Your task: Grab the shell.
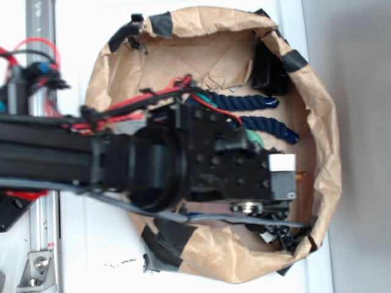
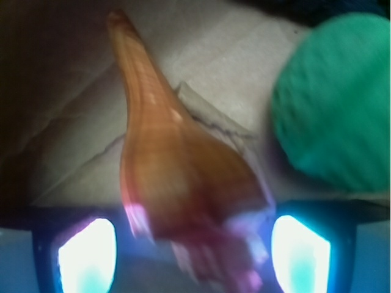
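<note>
The shell (image 2: 177, 165) is glossy orange-brown. It lies on brown paper with its long pointed tail toward the top of the wrist view. Its wide end sits between my gripper's (image 2: 194, 256) two glowing pads (image 2: 87, 256), with a gap on each side, so the jaws stand open around it. In the exterior view my arm (image 1: 183, 159) covers most of the bag, and only an orange tip of the shell (image 1: 300, 177) shows beside the wrist end. My fingertips are hidden there.
A dimpled green ball (image 2: 336, 104) lies close to the right of the shell. Two dark-blue rope ends (image 1: 256, 102) lie in the brown paper bag (image 1: 317, 122), whose taped rim rises all round. A black object (image 1: 269, 67) sits at the bag's upper wall.
</note>
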`<state>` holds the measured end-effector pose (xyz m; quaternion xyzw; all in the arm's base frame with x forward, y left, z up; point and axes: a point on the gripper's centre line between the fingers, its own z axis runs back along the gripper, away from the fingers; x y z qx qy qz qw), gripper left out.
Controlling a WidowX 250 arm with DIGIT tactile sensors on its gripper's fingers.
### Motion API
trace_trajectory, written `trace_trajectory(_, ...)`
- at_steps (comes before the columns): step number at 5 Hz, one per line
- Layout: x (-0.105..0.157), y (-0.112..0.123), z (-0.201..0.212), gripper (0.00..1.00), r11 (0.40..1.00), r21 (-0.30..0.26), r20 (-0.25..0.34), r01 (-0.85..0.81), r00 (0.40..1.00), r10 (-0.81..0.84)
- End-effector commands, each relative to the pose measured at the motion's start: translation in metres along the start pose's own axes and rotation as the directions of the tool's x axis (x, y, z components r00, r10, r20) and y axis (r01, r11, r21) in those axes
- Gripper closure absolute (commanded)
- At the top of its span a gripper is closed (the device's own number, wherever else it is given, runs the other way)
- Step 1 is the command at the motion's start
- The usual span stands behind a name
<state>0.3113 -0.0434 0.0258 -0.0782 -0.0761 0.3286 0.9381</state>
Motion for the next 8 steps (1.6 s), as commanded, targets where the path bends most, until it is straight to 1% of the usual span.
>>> trace_trajectory(1,0.023,-0.006,0.015,0.53,0.995,0.009,0.071,0.098,0.993,-0.098)
trace_trajectory(2,0.032,0.002,0.027,1.0,0.996,0.013,0.077,0.094,0.993,-0.094)
trace_trajectory(3,0.029,0.02,0.056,1.0,0.988,0.037,0.052,0.152,0.987,-0.153)
trace_trajectory(4,0.027,0.047,0.105,1.0,0.965,0.018,0.016,0.26,0.965,-0.26)
trace_trajectory(5,0.026,0.066,0.143,1.0,0.918,0.12,0.013,0.379,0.924,-0.383)
trace_trajectory(6,0.023,0.065,0.158,1.0,0.878,0.143,-0.014,0.456,0.888,-0.459)
trace_trajectory(7,0.017,0.062,0.164,1.0,0.871,0.156,-0.008,0.466,0.882,-0.471)
trace_trajectory(8,0.014,0.062,0.16,1.0,0.866,0.173,-0.01,0.469,0.88,-0.474)
